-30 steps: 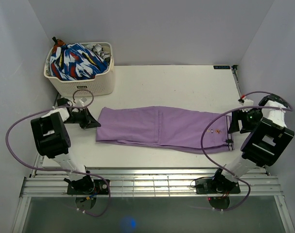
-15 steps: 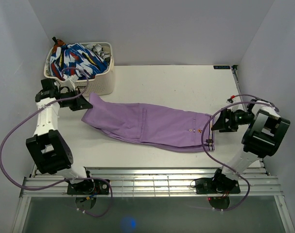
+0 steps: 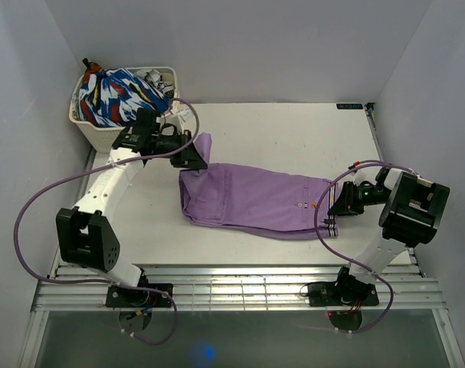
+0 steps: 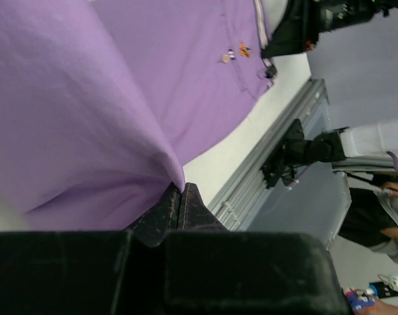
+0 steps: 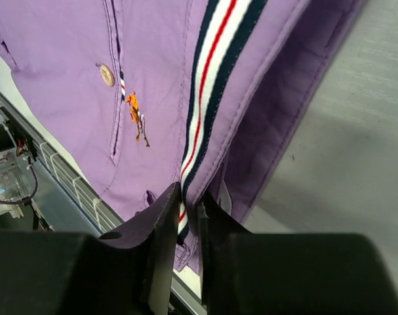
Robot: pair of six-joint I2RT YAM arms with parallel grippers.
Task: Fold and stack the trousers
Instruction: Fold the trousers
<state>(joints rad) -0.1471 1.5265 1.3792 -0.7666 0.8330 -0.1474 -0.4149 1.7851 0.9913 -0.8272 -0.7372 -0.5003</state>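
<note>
**A:** Where are the trousers (image 3: 255,201)?

**B:** Across the middle of the bench (image 3: 293,130), lengthwise. The waist points to the right edge and the legs to the left. Most of the cloth lies flat, but the leg end is raised off the surface and hangs from my left gripper (image 4: 179,200).

**A:** How do the left jaws stand?

**B:** Pressed together, with a fold of purple cloth pinched between the tips. From above, that gripper sits toward the far left corner, just right of the basket (image 3: 132,138). The lifted cloth drapes down from it onto the legs below.

**A:** And the right side?

**B:** My right gripper (image 5: 189,210) is low at the waist end, near the right edge. Its jaws are narrow, and the striped waistband (image 5: 208,72) runs between them, so I have the trousers by that band. The wrist view shows the waist doubled over there. A small orange logo (image 5: 137,115) and a button (image 5: 106,74) sit on the cloth just beside the stripes.

**A:** Anything else on the bench?

**B:** Only the basket in the far left corner, with a patterned garment (image 3: 117,96) heaped inside. It is apart from the trousers.
</note>
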